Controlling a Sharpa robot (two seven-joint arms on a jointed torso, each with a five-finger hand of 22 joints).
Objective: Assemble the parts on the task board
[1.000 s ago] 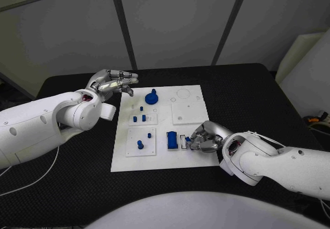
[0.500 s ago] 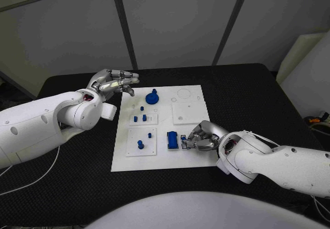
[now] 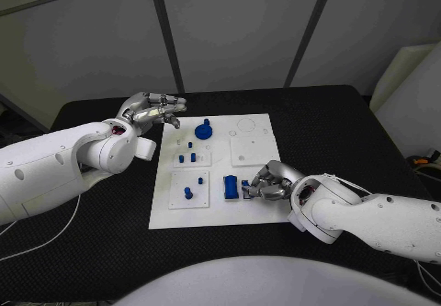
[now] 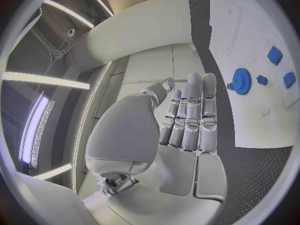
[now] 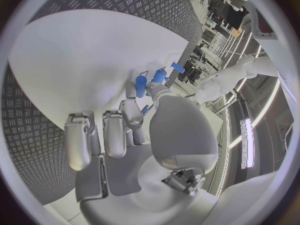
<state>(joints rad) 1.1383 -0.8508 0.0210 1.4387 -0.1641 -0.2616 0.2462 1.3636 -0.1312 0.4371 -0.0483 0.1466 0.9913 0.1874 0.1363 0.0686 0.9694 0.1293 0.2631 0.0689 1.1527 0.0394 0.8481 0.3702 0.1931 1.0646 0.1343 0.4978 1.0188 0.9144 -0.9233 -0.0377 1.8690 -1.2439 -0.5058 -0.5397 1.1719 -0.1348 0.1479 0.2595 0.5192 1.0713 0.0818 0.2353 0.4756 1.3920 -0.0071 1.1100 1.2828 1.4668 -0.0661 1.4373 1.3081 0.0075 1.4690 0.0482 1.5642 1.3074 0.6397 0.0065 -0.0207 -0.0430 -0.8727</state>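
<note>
My right hand (image 3: 267, 183) sat at the task board (image 3: 213, 213)'s near right part, fingers curled round a small blue part (image 3: 246, 187) just right of the blue block (image 3: 230, 187). My left hand (image 3: 150, 109) hovered open, holding nothing, over the bench (image 3: 340, 121) by the board's far left corner, near the blue gear (image 3: 203, 131).

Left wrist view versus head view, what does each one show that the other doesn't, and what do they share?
Left wrist view alone: the underside of the left hand, fingers straight and side by side, holding nothing. Head view alone: the right hand curled at a small blue part beside the blue block. Both: the white task board with the blue gear at its far end.
</note>
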